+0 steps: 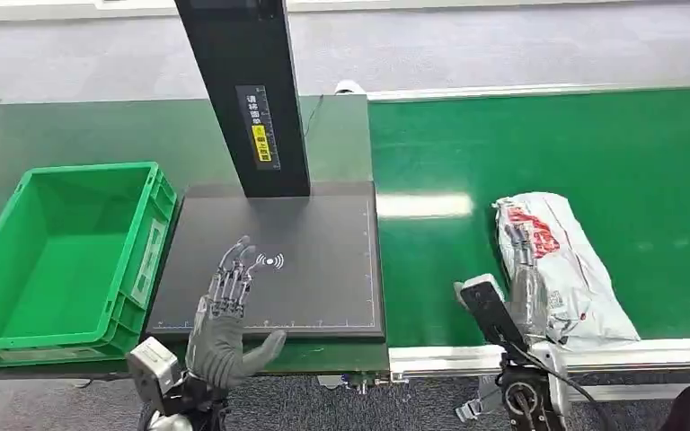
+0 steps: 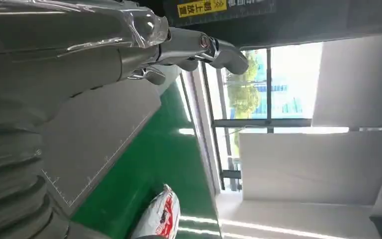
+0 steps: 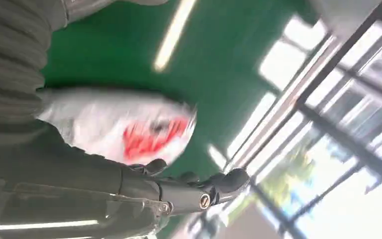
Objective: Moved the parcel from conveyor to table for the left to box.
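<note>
I see the white parcel [image 1: 564, 268] lying on the green conveyor [image 1: 467, 260], my right hand [image 1: 528, 274] moving above it, open. My left hand [image 1: 225, 319] hovers spread over the dark table [image 1: 323, 287].

The black post [image 1: 243, 90] blocks the grey pad's [image 1: 323, 269] far edge (near side open).
</note>
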